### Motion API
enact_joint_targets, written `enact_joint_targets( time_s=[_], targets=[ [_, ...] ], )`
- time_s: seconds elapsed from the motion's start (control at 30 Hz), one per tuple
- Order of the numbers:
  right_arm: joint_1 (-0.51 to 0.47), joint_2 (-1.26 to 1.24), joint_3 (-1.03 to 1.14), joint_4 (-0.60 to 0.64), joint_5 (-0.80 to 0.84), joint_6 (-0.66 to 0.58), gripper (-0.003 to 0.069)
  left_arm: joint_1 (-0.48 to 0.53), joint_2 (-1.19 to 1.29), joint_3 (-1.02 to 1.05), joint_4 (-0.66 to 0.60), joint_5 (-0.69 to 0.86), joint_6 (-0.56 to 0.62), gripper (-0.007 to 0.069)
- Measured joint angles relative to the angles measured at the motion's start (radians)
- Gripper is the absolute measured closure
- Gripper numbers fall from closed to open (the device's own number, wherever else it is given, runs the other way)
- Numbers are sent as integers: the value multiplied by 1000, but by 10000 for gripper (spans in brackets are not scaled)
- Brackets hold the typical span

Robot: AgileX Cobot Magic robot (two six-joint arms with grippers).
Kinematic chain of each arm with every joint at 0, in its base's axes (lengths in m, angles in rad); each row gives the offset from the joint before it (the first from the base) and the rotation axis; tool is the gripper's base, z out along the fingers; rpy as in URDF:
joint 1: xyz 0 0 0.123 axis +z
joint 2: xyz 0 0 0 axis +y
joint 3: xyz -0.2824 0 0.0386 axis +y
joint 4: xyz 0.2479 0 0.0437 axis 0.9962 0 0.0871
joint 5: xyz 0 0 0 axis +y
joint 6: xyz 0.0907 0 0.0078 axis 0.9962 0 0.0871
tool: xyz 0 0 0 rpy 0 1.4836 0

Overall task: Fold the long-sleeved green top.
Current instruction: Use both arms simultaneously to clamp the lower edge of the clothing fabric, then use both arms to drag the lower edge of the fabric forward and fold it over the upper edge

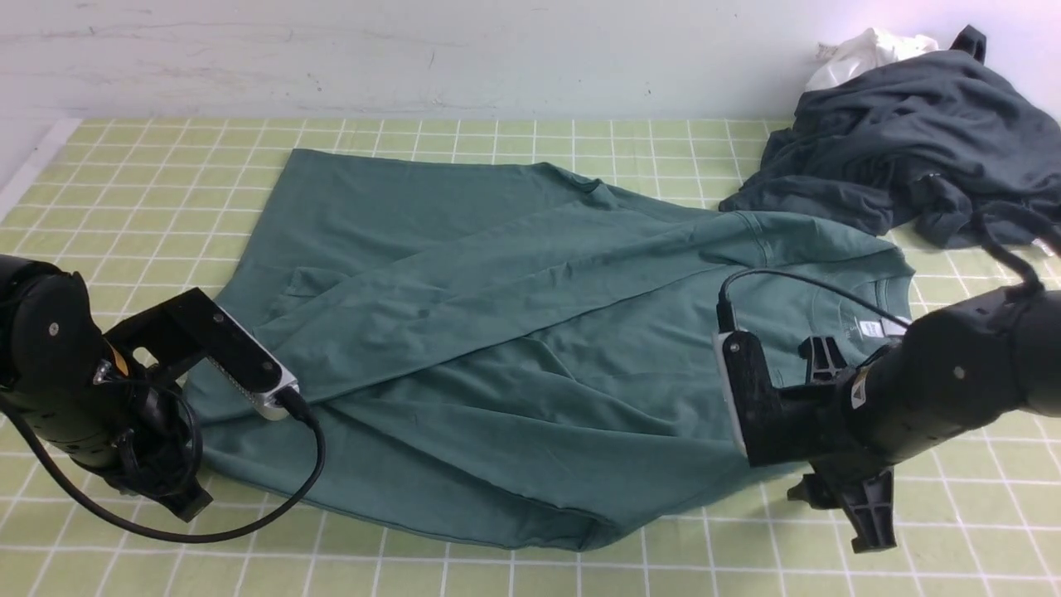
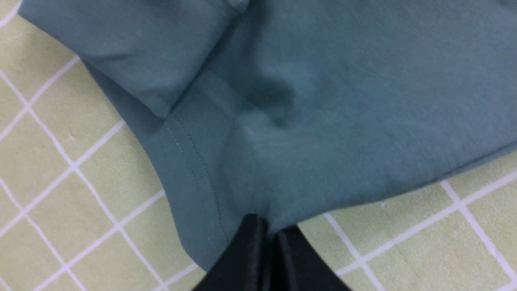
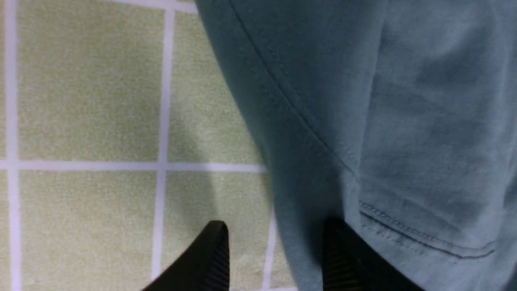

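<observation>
left gripper (image 2: pixel 268 226) pinching green top (image 1: pixel 497 332) | right gripper (image 3: pixel 276 228) spread astride edge | dark garment (image 1: pixel 903 141), white cloth (image 1: pixel 862 50) far-right

Top (image 3: pixel 383 121) edge between parted jaws

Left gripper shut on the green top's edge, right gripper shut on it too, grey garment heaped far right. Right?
No: the right gripper is open; the right wrist view shows its jaws apart at the edge of the green top. The left gripper is shut on it, and the grey garment is heaped far right.
</observation>
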Motion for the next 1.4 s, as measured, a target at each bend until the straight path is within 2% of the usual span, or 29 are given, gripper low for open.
enact_joint_targets(
  time_s=[0.07, 0.13, 0.3, 0.37, 0.47, 0.57, 0.77, 0.87, 1.03, 1.13, 1.4],
  targets=[
    [1, 9, -5, -17, -10, 14, 389, 0, 0, 0, 0, -1, 0, 625],
    [2, 16, -8, -39, -18, 51, 447, 0, 0, 0, 0, -2, 0, 625],
    [2, 23, -15, -83, -50, 221, 624, 0, 0, 0, 0, 1, -25, 625],
    [2, 25, -30, -96, -45, 314, 659, 0, -1, 0, 0, 13, -52, 625],
    [2, 12, -43, -108, -5, 400, 662, 0, -18, 0, 0, 30, -73, 625],
    [2, -2, -48, -133, 33, 424, 662, 0, -37, 0, 0, 36, -79, 625],
    [2, -106, -48, -195, 151, 471, 662, 0, -120, -37, -7, 176, -80, 625],
    [2, -164, -59, -241, 144, 486, 662, 0, -139, -96, -10, 180, -86, 617],
    [-43, -122, -173, -305, -4, 521, 662, 0, -45, -297, -7, 60, -123, 607],
    [-91, -9, -336, -312, -74, 561, 662, 8, 91, -474, -7, -24, -162, 607],
    [-153, 308, -750, -318, -82, 597, 662, 27, 451, -918, -4, -88, -271, 607]
  ],
)
